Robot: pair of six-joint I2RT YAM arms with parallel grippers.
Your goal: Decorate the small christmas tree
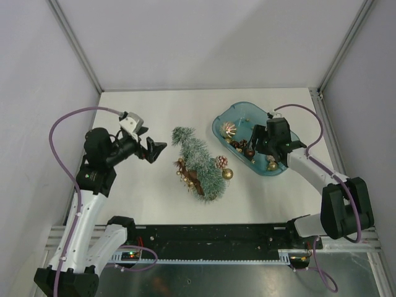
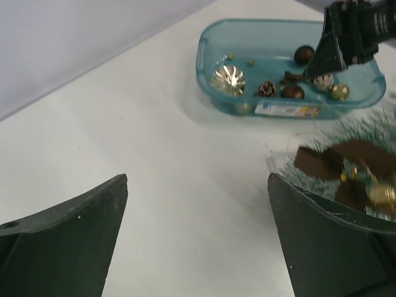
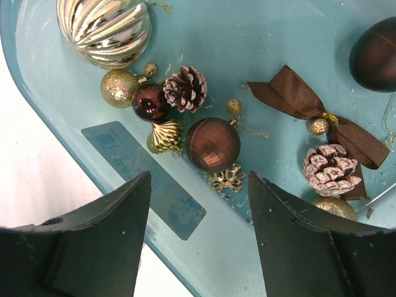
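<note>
Tree: small frosted-green bristly cone tree (image 1: 199, 164) in the middle of the white table (image 1: 142, 111), already has a brown ribbon bow (image 2: 346, 162), frosted pine cone (image 1: 221, 162), shiny gold ball (image 1: 228, 174) | left gripper (image 1: 156, 150): wide open, empty, beside tree | right gripper (image 1: 257, 143): open, empty, over blue-green plastic tray (image 1: 244, 113) near right edge | to do: more ornaments (image 3: 213, 143) wait there

On the white table (image 1: 148, 193), the tree (image 1: 199, 162) is frosted bluish-green, while the see-through teal tray (image 3: 266, 31) holds a ribbed shiny gold ball (image 3: 105, 30), a faceted brown ball (image 3: 213, 144), a brown ribbon bow (image 3: 297, 96) and a white-tipped pine cone (image 3: 330, 167).
</note>
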